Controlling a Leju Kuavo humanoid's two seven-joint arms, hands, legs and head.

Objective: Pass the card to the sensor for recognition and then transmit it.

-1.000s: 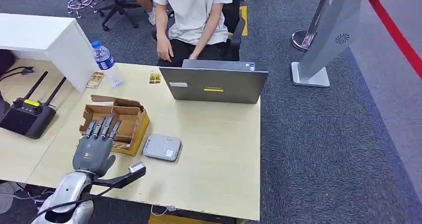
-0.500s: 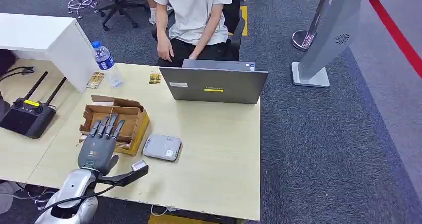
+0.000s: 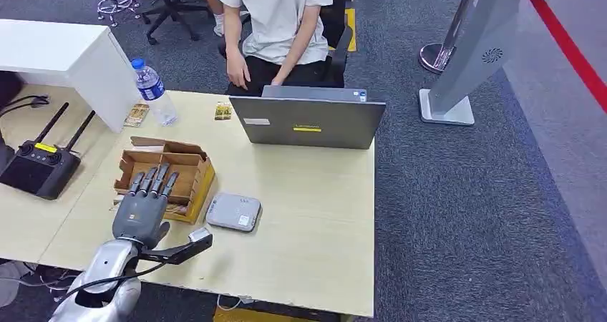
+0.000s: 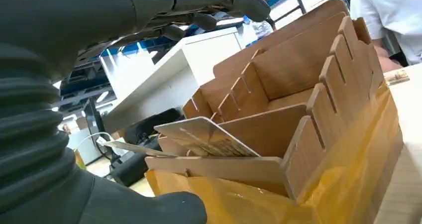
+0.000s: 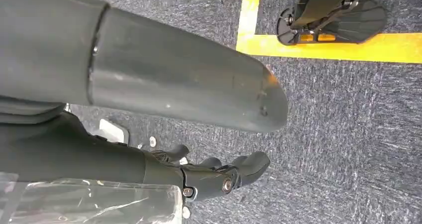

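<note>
A brown cardboard card box [image 3: 179,166] with divided slots stands on the wooden table [image 3: 315,215]. Just right of it lies the flat grey sensor [image 3: 233,212]. My left hand [image 3: 142,206] hovers over the box's near edge, fingers spread and pointing away, holding nothing. In the left wrist view a card [image 4: 206,137] leans tilted in the box's near slot, with the fingers [image 4: 199,0] above it and the thumb [image 4: 149,209] below, neither touching it. My right hand [image 5: 219,176] hangs over the carpet with nothing in it, its fingers loosely bent.
An open laptop [image 3: 308,122] stands at the table's far edge, with a person [image 3: 275,21] seated behind it. A water bottle [image 3: 152,89], two loose cards [image 3: 223,111], a black remote controller [image 3: 39,166] and a white cabinet [image 3: 64,50] are on the left.
My left hand has crept slightly forward and to the right over the box's near edge. Nothing else has moved.
</note>
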